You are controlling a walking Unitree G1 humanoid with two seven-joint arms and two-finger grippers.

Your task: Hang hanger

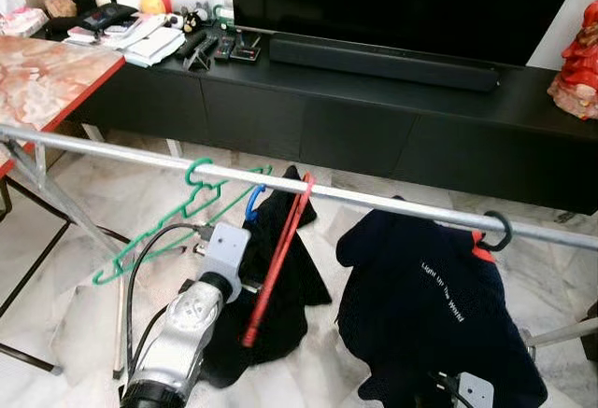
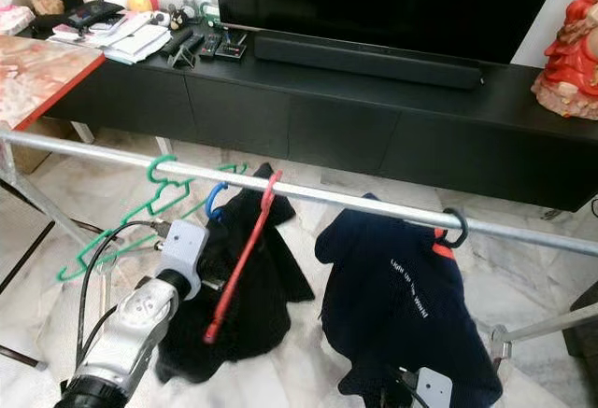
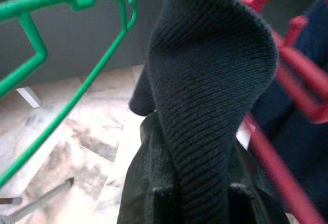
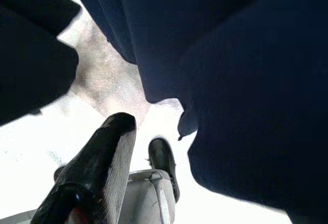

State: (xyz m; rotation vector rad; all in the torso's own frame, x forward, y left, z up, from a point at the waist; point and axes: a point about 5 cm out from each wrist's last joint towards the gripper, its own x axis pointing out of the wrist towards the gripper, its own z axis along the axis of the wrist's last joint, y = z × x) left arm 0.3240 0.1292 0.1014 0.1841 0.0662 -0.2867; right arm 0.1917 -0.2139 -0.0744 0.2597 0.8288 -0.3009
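The left gripper (image 3: 197,203) is clamped on the black knit garment (image 1: 280,296) on a blue hanger (image 1: 254,204) not yet hooked over the metal rail (image 1: 392,204), while the right gripper (image 4: 138,162), low beneath the navy garment (image 1: 434,319), has its fingers apart. Beside the black garment a red hanger (image 1: 280,259) and a green hanger (image 1: 173,221) hook the same rail. Beyond stands a black TV cabinet (image 1: 374,109).

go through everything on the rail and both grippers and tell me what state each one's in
green hanger: hooked on the rail, empty, tilted.
black garment: held up, its blue hook not yet over the rail.
red hanger: hooked, tilted, bare.
navy garment: hanging from a black hook.
left gripper: shut on black garment.
right gripper: low beside navy garment, open, empty.
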